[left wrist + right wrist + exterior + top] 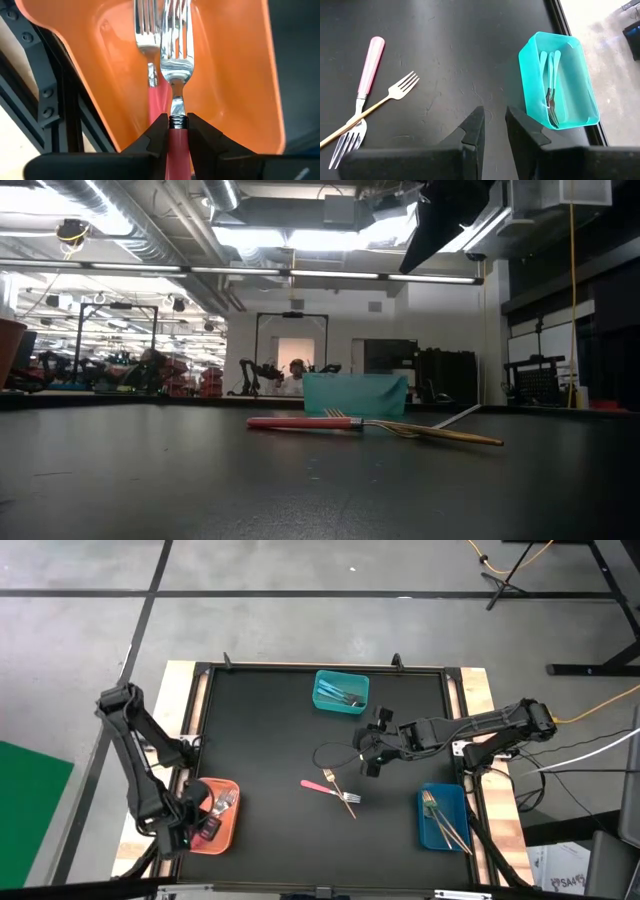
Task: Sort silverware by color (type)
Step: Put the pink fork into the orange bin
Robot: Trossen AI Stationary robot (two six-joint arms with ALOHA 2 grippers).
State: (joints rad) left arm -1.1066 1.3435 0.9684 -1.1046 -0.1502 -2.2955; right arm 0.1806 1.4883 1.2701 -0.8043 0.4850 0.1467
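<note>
Over the orange bin point(228, 830) at the tabletop's near left corner, our left gripper point(176, 131) clamps a pink-handled fork point(175, 65) by its neck. Our right gripper point(494, 125) hovers narrowly parted and empty near the tabletop's centre, beside a crossed pink fork point(318, 786) and gold fork point(341, 792).

Grey concrete floor point(300, 630) crossed by dark seams surrounds the black matte surface point(270, 730); long fluorescent ceiling lights point(300, 238) glow overhead.
</note>
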